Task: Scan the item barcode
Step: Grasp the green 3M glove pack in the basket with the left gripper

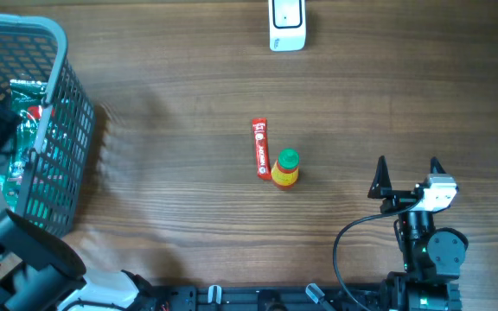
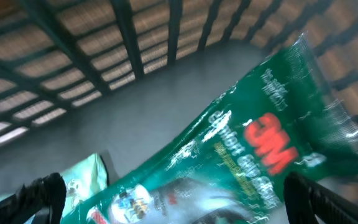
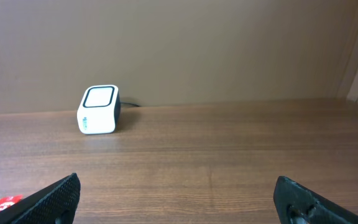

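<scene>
Find the green packet lying aslant inside the basket, glossy and crinkled, printed side up, beside a paler packet at lower left. Expect no barcode on this face; probably on the back, so plan on turning that side toward the scanner once lifted. Note the left gripper poised close over it, fingers spread wide, one at each lower corner of the wrist view, pinching nothing. Lower straight down, straddling the packet across its narrow width rather than its length, and close on a flat stretch near one edge; thin slippery film by the look of it, apt to slide out or buckle. Avoid catching the paler packet in the same pinch, and steer clear of the basket's mesh wall just behind. Lift high enough to clear the rim before swinging across the table to the scanner at the far edge, well apart from the basket. Leave the right gripper at the near right, fingers likewise spread and empty, and pass wide of the red stick packet and the small green-capped bottle side by side at mid-table.
</scene>
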Robot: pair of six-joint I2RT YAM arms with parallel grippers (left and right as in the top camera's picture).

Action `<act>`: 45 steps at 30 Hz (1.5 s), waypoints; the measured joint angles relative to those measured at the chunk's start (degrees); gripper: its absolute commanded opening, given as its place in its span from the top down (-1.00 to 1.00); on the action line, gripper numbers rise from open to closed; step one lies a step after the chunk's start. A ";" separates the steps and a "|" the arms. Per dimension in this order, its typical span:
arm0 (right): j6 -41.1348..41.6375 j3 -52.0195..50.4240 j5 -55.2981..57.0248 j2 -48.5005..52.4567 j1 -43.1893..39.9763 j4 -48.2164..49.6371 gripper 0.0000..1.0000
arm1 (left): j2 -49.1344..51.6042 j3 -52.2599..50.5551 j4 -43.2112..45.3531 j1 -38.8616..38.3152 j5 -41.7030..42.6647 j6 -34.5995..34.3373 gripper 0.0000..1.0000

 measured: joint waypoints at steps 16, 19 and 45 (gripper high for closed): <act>0.00 0.00 0.00 0.00 0.00 0.00 -0.99 | 3.48 -12.33 25.22 0.42 8.70 29.57 -1.00; 0.00 0.00 0.00 0.00 0.00 0.00 -1.00 | 7.19 -12.33 25.29 0.42 12.02 30.08 -1.00; 0.00 0.00 0.00 0.00 0.00 0.00 -0.99 | -9.57 -6.21 26.93 0.42 20.76 17.77 0.92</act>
